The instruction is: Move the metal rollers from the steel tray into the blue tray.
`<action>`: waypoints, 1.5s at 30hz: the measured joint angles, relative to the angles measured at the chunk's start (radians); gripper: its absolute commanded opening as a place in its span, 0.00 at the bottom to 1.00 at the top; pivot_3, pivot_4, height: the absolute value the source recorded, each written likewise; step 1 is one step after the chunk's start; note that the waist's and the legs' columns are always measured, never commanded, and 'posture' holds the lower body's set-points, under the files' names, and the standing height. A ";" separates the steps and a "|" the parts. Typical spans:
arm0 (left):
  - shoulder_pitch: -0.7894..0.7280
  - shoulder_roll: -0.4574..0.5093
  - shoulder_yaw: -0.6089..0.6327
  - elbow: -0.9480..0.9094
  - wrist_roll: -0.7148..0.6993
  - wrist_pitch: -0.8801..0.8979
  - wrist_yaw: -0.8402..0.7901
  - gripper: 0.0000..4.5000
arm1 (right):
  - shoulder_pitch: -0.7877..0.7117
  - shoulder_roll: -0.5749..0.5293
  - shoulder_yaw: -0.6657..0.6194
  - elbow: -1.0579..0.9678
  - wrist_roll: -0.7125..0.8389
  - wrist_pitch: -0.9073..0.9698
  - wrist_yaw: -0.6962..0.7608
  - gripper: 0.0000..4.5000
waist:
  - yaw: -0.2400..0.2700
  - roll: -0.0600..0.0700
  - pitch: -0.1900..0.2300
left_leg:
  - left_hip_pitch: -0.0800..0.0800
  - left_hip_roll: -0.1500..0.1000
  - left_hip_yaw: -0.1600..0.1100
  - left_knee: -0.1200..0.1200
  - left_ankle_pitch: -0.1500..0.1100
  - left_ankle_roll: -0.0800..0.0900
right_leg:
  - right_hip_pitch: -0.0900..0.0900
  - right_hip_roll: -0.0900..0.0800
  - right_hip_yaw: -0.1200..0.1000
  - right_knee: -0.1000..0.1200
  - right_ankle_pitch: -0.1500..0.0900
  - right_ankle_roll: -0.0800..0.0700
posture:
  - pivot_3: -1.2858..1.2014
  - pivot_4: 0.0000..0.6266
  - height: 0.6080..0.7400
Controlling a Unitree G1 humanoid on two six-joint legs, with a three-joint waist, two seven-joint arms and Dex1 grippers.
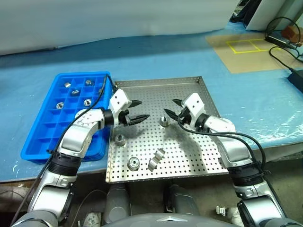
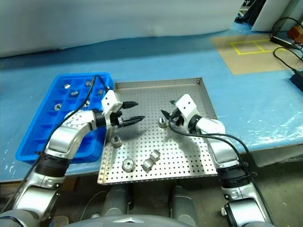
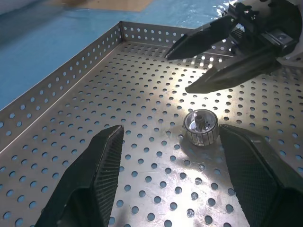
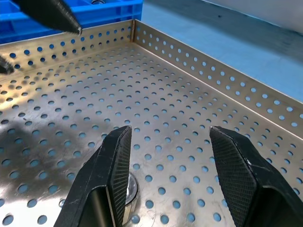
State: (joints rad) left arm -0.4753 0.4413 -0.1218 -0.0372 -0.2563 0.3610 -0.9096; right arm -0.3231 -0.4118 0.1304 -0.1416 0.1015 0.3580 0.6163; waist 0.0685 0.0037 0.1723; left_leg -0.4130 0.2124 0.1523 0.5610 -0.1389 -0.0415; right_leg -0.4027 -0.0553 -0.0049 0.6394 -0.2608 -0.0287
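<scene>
The steel tray (image 1: 189, 156) lies in the middle of the table with several metal rollers on its perforated floor. One roller (image 1: 164, 121) stands near the middle, another (image 1: 120, 139) near the left rim, and more (image 1: 155, 159) lie toward the front. The blue tray (image 1: 42, 142) sits to its left, with several rollers (image 1: 75, 92) in its far compartments. My left gripper (image 1: 138, 110) hovers open over the steel tray's left half, pointing at the middle roller (image 3: 200, 127). My right gripper (image 1: 173, 108) is open just right of that roller (image 4: 129, 187), empty.
Blue cloth covers the table. A cardboard sheet with yellow tape (image 1: 246, 47) lies at the back right, with black cables (image 1: 284, 47) and a dark device beyond it. The table's front edge runs just below both trays.
</scene>
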 measured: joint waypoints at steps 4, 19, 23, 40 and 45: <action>-0.014 0.000 0.014 0.012 -0.010 -0.003 0.002 0.75 | 0.038 -0.016 0.000 -0.044 0.003 0.040 0.003 0.60 | -0.002 0.000 0.000 | 0.001 0.000 0.000 0.000 0.000 0.000 | 0.000 0.000 0.000 0.000 0.000 0.000 | 0.47 0.24 1.00; 0.035 -0.018 -0.026 -0.038 -0.036 0.034 -0.004 0.75 | 0.067 -0.045 -0.022 -0.187 0.064 0.179 0.005 0.60 | -0.005 0.000 0.000 | 0.002 0.000 0.001 0.000 0.000 0.000 | 0.001 0.000 0.002 0.000 -0.001 -0.001 | 0.45 0.24 1.00; 0.002 -0.043 -0.029 -0.027 -0.031 0.031 0.020 0.75 | 0.065 -0.027 0.001 -0.181 0.060 0.173 -0.004 0.60 | -0.009 0.000 0.000 | 0.003 0.000 0.002 0.000 0.000 0.000 | 0.001 0.000 0.003 0.000 -0.001 -0.001 | 0.46 0.24 1.00; 0.016 0.070 -0.029 0.019 0.004 -0.006 -0.037 0.75 | 0.014 -0.009 0.005 -0.066 0.036 0.078 -0.033 0.60 | -0.028 0.000 0.000 | 0.003 -0.001 0.002 -0.001 0.000 0.000 | 0.001 0.000 0.003 0.000 -0.001 -0.001 | 0.45 0.24 1.00; -0.012 0.106 -0.028 0.082 0.008 -0.054 -0.095 0.75 | 0.059 -0.010 -0.009 -0.072 0.034 0.078 -0.063 0.60 | -0.030 0.000 0.000 | 0.003 -0.001 0.002 -0.001 0.000 0.000 | 0.001 0.000 0.004 0.000 -0.001 -0.001 | 0.42 0.24 1.00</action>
State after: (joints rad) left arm -0.4877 0.5472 -0.1496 0.0450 -0.2484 0.3066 -1.0043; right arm -0.2639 -0.4221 0.1215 -0.2139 0.1355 0.4362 0.5537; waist 0.0388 0.0042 0.1723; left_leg -0.4096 0.2111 0.1547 0.5604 -0.1389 -0.0415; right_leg -0.4014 -0.0554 -0.0011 0.6395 -0.2617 -0.0300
